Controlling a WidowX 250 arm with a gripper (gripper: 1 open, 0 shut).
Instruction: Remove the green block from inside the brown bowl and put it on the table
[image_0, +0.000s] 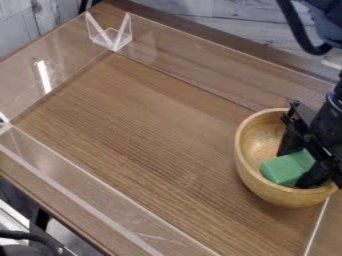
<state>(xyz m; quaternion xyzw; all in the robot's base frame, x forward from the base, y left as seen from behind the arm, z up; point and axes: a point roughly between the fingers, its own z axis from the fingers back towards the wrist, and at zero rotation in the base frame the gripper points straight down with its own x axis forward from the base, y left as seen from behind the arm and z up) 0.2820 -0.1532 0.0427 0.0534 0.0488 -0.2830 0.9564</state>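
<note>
The round light-brown wooden bowl (271, 160) shows fine grain and a smooth, faintly satin finish. Inside it, the flat bright-green block (289, 167) looks matte and even. Under the bowl, the dark-brown wood-grain tabletop (147, 130) has a low sheen; its clear acrylic walls (80, 218) are glossy and reflective.

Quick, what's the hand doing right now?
Hand: shut on the green block, down inside the brown bowl.

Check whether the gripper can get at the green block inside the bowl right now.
Likely yes: the gripper is already down inside the brown bowl, apparently shut on the green block. Nothing else is in the bowl to obstruct it.
</note>
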